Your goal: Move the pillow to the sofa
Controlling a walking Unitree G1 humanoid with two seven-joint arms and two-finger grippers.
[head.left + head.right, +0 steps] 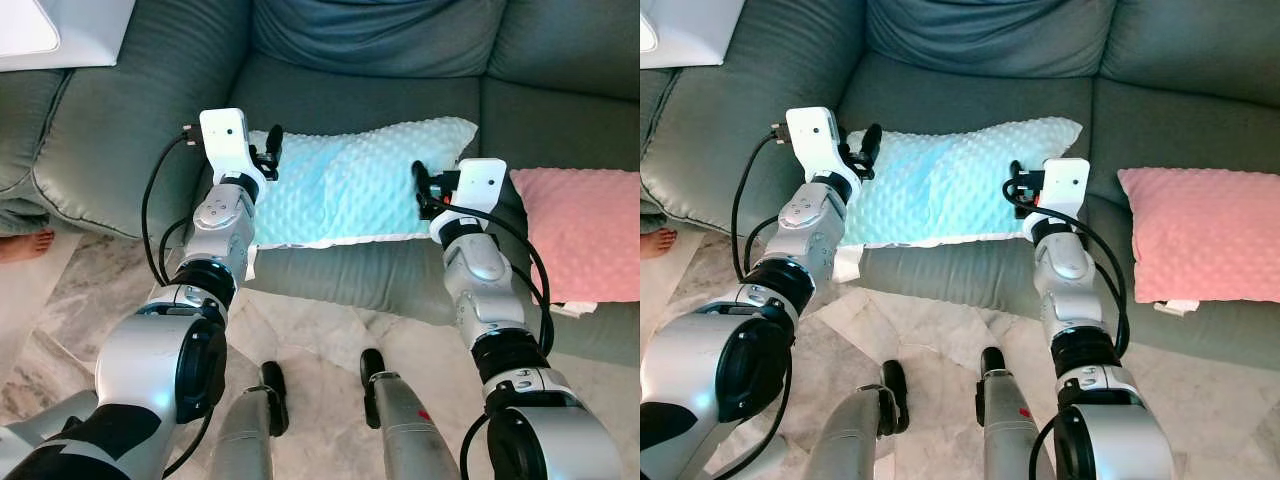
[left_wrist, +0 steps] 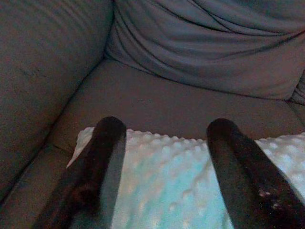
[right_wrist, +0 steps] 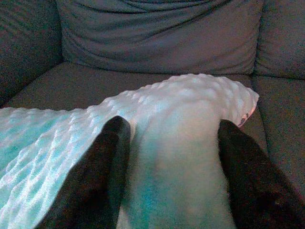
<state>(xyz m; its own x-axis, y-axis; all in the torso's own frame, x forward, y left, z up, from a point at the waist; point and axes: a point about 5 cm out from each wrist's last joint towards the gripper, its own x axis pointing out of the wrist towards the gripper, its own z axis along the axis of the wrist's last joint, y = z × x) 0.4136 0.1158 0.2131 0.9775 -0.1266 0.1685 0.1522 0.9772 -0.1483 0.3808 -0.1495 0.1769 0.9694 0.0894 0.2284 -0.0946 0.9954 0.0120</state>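
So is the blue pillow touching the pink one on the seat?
No: in the left eye view the blue pillow and the pink pillow lie apart, with grey sofa and the right arm between them.

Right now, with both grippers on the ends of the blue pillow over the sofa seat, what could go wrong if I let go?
1. The blue pillow lies near the front edge of the sofa seat; released here, it could slide off onto the floor.
2. The left gripper has its jaws spread over one corner, so that end may sag first.
3. The right gripper straddles a bunched fold; pulling back could drag the pillow off.
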